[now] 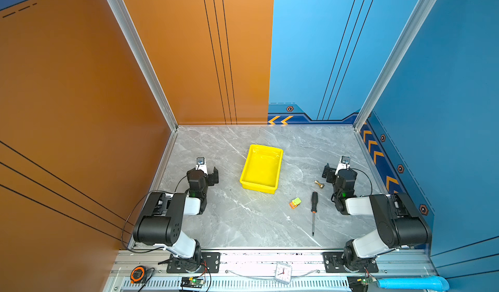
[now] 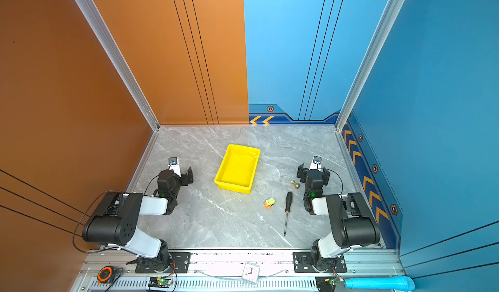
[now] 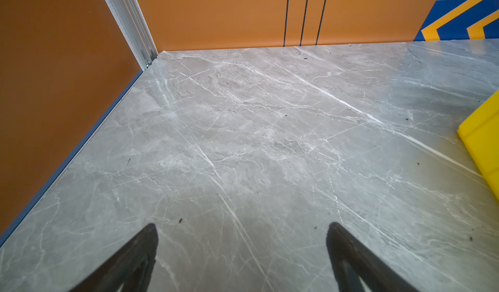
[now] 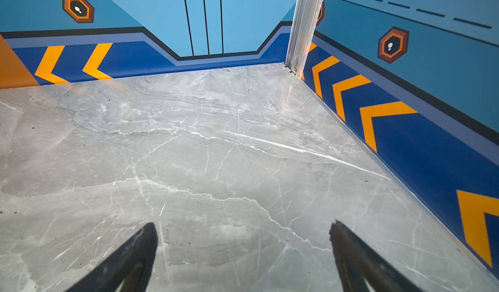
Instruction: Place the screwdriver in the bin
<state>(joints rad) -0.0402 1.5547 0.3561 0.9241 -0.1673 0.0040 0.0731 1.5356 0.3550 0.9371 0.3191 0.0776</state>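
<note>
Across the grey marbled worktop [image 1: 243,223], no sign of the task begun. At the front corners, two arms, folded low near their bases and well apart from everything else. For the left end effector [image 3: 241,228]: fingers wide apart over bare worktop, holding nothing. Same for the right end effector [image 4: 243,226]: wide apart, empty, aimed at the far corner and not at any object.

Near the middle, the yellow bin [image 1: 258,187], upright, glossy inside and empty in both top views. Between the bin and the right arm, nearer the front edge, the screwdriver [image 1: 313,213]: flat on the worktop, black handle toward the far side, thin shaft toward the front, outside the bin, touched by nothing. Near its handle, on the bin's side, a small orange-and-green toy block [image 1: 295,203]; past the handle's end, a smaller brass knob [image 1: 319,184], apart from it.

Left to do, judging from this: everything. Reach in, most likely with the nearer right arm, close on the handle, lift, carry over the rim, let go.
</note>
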